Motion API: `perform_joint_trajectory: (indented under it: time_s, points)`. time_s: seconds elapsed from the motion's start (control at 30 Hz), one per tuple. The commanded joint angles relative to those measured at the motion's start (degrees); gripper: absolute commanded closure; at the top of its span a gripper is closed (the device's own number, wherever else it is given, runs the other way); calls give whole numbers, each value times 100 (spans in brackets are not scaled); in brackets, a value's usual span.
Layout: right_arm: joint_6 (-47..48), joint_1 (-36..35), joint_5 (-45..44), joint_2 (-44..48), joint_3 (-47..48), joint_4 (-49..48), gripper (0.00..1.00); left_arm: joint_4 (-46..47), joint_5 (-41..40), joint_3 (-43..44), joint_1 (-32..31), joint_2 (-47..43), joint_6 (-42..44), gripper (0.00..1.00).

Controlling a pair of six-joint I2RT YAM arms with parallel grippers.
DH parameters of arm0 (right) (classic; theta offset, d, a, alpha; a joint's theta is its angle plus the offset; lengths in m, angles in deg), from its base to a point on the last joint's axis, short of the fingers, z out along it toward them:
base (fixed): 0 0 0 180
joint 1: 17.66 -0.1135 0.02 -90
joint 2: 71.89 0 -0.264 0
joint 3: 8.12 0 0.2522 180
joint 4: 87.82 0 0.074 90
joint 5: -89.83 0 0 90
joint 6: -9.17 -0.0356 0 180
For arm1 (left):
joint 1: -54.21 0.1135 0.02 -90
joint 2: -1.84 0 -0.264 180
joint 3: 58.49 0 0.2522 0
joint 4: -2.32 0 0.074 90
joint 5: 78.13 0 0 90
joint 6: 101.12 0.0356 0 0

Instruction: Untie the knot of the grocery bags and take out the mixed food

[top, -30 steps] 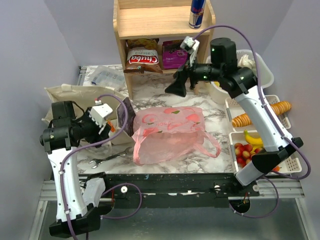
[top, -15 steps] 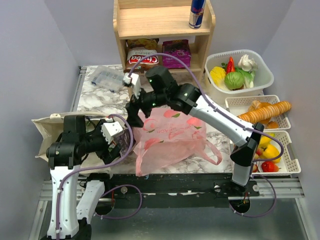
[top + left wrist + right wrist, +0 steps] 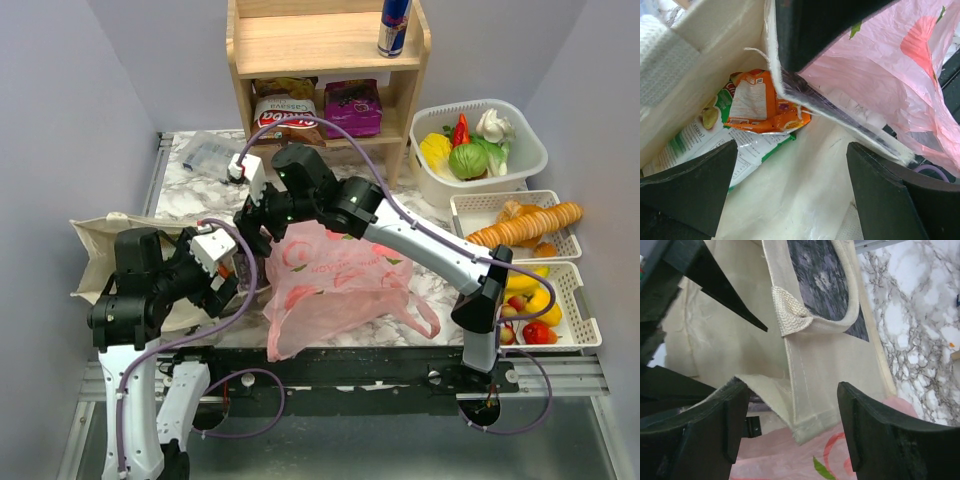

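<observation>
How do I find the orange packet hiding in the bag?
Find the beige cloth bag at the table's left side, beside the pink plastic bag. Deep inside lies the orange packet, on top of a green-and-white packet; it's the only orange one.

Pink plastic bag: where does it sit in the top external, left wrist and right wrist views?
Top external: the pink plastic bag lies mid-table, right of the tote.
Left wrist: pink plastic bag at the upper right, beyond the tote's rim.
Right wrist: pink plastic bag along the bottom edge, below the tote's corner.
Shared landmark: the beige canvas tote, next to the bag in every view.
</observation>
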Motion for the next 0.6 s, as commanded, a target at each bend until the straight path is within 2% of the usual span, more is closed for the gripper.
perform_joint_trajectory:
  time_s: [0.0, 0.03, 0.07, 0.13, 0.3, 0.4, 0.47, 0.53, 0.57]
  points:
    - [218, -88, -939, -210, -1, -210, 36, -74, 137, 293, 186, 96, 71, 9]
    - [340, -90, -1059, -210, -73, -201, 47, -124, 129, 336, 277, 161, 179, 9]
    - [468, -91, -1174, -187, -191, -201, 66, -176, 145, 391, 396, 226, 289, 9]
    - [610, -82, -1272, -79, -420, -194, 98, -326, 195, 528, 691, 423, 552, 10]
    - [1323, -73, -749, 585, -1116, 72, 99, -1060, 356, 652, 881, 700, 1465, 12]
    - [1691, 54, -550, 942, -1418, 289, 99, -2106, 1357, 595, 793, 702, 2398, 13]
    - [1815, 208, -386, 1095, -1520, 386, 99, -1971, 1722, 338, 417, 588, 1931, 15]
    - [1958, 431, -252, 1174, -1511, 477, 99, -1274, 1625, 6, -246, 451, 1067, 19]
    - [2034, 600, -97, 1195, -1486, 516, 99, -813, 1450, -142, -831, 352, 624, 19]
